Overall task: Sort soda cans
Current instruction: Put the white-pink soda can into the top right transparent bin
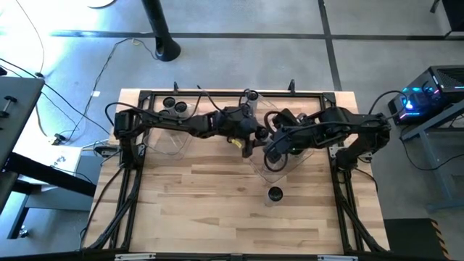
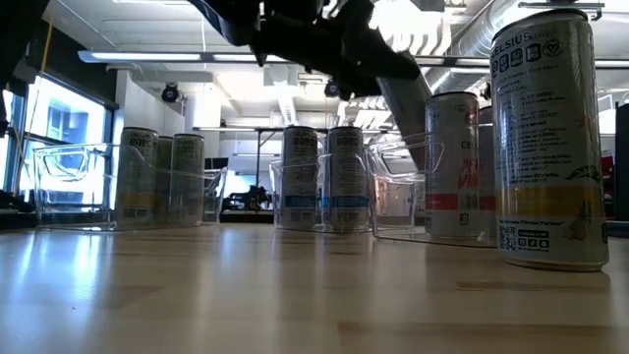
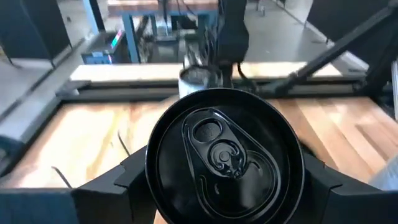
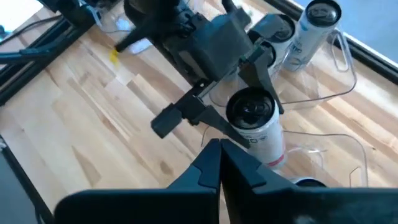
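Observation:
My left gripper (image 4: 249, 102) is shut on a white soda can with a red band (image 4: 256, 127) and a dark top (image 3: 224, 152). It holds the can tilted over a clear bin (image 4: 323, 146) near the table's middle. My right gripper (image 4: 221, 152) hangs shut with nothing in it, just above and beside that can. Three cans (image 1: 174, 106) stand on their bases in a clear bin at the far left. One can (image 1: 275, 193) stands alone on the wood toward the near edge. Another can (image 1: 250, 94) stands by the far rail. My left gripper pinches the can's side wall just under its top rim (image 4: 268, 124) between its two fingers (image 3: 118, 183), one on each side. The fingers come nearly level from the table's left. The can leans in the hold; whether its base rests on the bin's floor I cannot tell.
Three clear bins show in the low view: one with yellow-banded cans (image 2: 162, 177), one with blue-banded cans (image 2: 322, 177), and one with red-banded cans (image 2: 452, 167). A black rail (image 1: 217, 93) frames the table. Bare wood (image 1: 203, 210) lies toward the near edge.

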